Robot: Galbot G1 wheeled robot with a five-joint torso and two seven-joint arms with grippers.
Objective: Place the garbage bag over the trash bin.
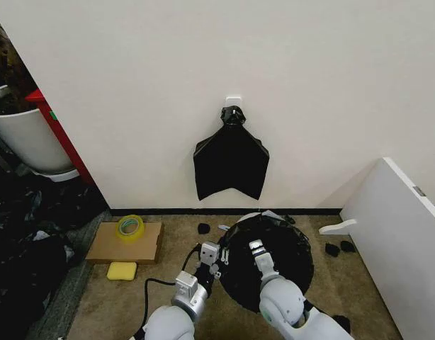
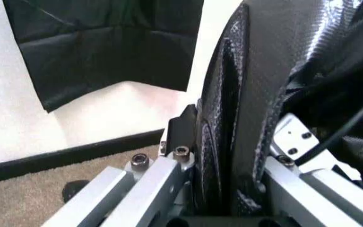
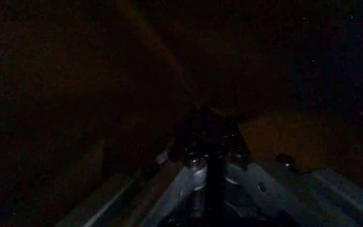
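The glossy black garbage bag (image 1: 274, 258) lies draped over the trash bin on the carpet in the head view; a sliver of the bin's white rim (image 1: 247, 216) shows at the far edge. My left gripper (image 1: 211, 259) is at the bag's left edge. In the left wrist view, the left gripper (image 2: 229, 163) is shut on a fold of embossed black film (image 2: 245, 94). My right gripper (image 1: 258, 250) reaches into the bag's top. The right wrist view is dark, with the right gripper (image 3: 211, 158) close together on dark film.
A matte black bag (image 1: 232, 159) hangs on the wall behind. A cardboard sheet (image 1: 108, 248) with a yellow tape roll (image 1: 130, 226) and a yellow sponge (image 1: 122, 270) lie to the left. A white board (image 1: 402, 234) stands right, a big white tub (image 1: 26, 138) far left.
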